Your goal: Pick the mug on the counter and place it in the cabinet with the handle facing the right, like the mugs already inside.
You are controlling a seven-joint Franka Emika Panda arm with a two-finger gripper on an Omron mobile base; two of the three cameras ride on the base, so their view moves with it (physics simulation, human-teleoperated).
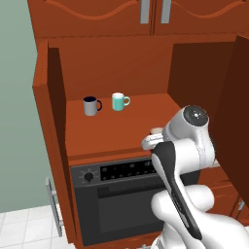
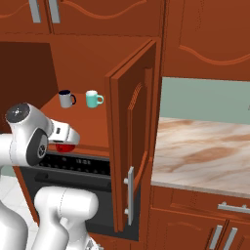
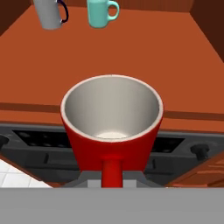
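Note:
The red mug (image 3: 111,113) hangs upright in front of the cabinet shelf's front edge (image 3: 183,116), over the oven's control panel. Its pale inside faces up and its red handle points back toward the hand. My gripper (image 2: 65,140) is shut on the mug (image 2: 63,148), holding it by the handle side. In the left base view my own arm hides the hand; a pale bit of the mug's rim (image 1: 156,131) peeks out. The cabinet (image 1: 116,127) stands open with both tall doors swung out. The counter (image 2: 205,151) lies to the right, past the open door.
A grey mug (image 3: 49,13) and a teal mug (image 3: 99,12) stand at the back of the shelf, handles to the right. A black oven (image 1: 116,194) sits under the shelf. The right cabinet door (image 2: 133,146) juts out close beside the hand.

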